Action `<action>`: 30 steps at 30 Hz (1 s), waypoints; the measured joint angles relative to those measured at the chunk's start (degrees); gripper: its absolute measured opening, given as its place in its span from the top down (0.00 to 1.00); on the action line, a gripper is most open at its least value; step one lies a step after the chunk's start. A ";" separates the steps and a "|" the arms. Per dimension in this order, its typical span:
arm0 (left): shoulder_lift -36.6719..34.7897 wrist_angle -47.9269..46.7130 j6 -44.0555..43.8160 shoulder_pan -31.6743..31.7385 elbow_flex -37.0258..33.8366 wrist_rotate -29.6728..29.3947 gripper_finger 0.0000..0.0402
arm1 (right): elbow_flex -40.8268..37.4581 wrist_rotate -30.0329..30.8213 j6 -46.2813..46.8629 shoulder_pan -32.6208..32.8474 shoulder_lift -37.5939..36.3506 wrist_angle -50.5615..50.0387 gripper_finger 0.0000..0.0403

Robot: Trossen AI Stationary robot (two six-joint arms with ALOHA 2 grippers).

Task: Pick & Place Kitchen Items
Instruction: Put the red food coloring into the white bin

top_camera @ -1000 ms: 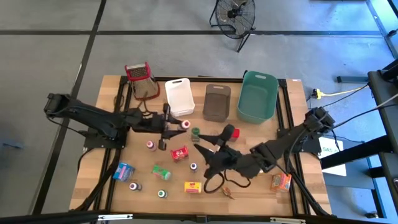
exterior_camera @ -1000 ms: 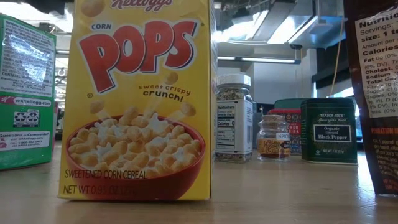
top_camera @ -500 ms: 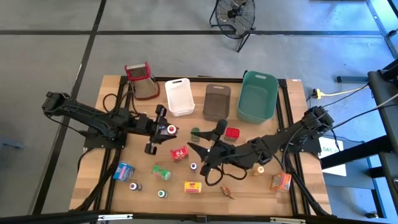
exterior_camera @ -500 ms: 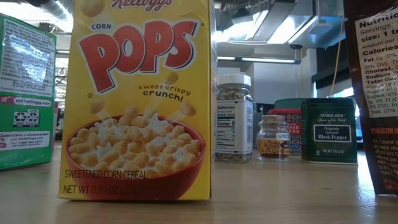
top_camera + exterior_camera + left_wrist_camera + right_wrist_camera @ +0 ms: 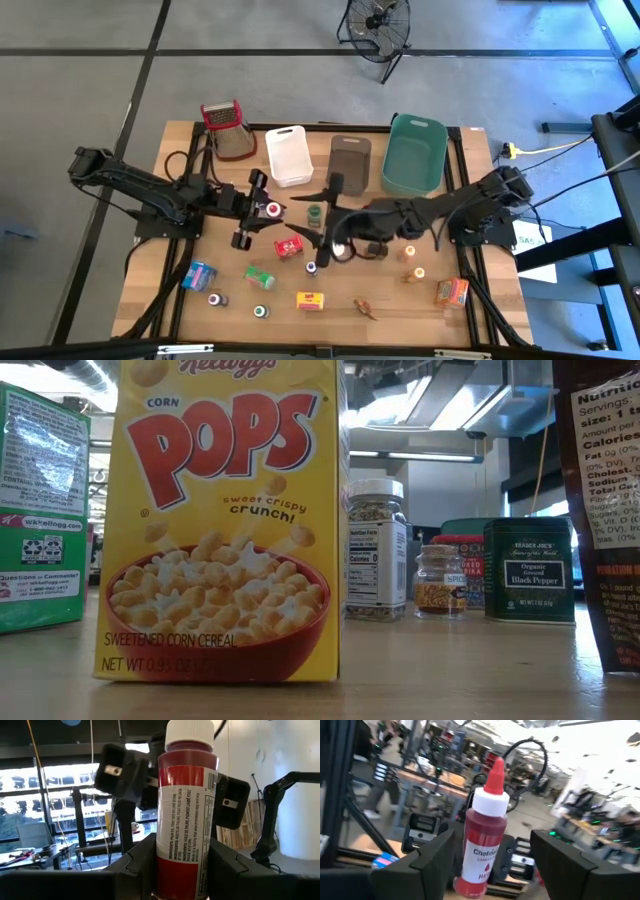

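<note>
Right tool [image 5: 322, 232] now nearer red box [image 5: 288, 247]

Wooden tabletop [image 5: 180, 320] with scattered groceries

Three tubs [image 5: 348, 163] and a grater [image 5: 228, 128] line its far edge; small boxes [image 5: 309, 299] and bottles [image 5: 260, 311] lie nearer.

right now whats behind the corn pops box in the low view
Past the Corn Pops box, to one side, stand a seasoning jar, a small spice jar and a black pepper tin. Whatever lies directly behind the box is covered.
</note>
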 joint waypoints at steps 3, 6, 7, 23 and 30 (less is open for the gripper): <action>0.41 -0.35 0.00 0.01 0.00 0.00 0.69 | 0.00 -3.43 2.17 -1.43 0.31 -0.09 0.36; 0.85 0.10 0.01 0.15 0.00 -0.02 0.69 | 0.00 -7.90 3.60 -2.55 0.31 -0.26 0.37; 0.91 -0.36 0.00 0.25 0.00 -0.02 0.69 | 0.00 -9.26 4.29 -2.84 0.31 -0.34 0.38; 3.84 3.09 0.04 0.97 0.00 0.01 0.69 | 0.00 -10.76 2.67 -4.22 4.40 2.21 0.39; 3.84 2.75 0.04 0.97 0.00 0.11 0.69 | 0.00 -10.71 2.65 -4.31 4.40 2.34 0.49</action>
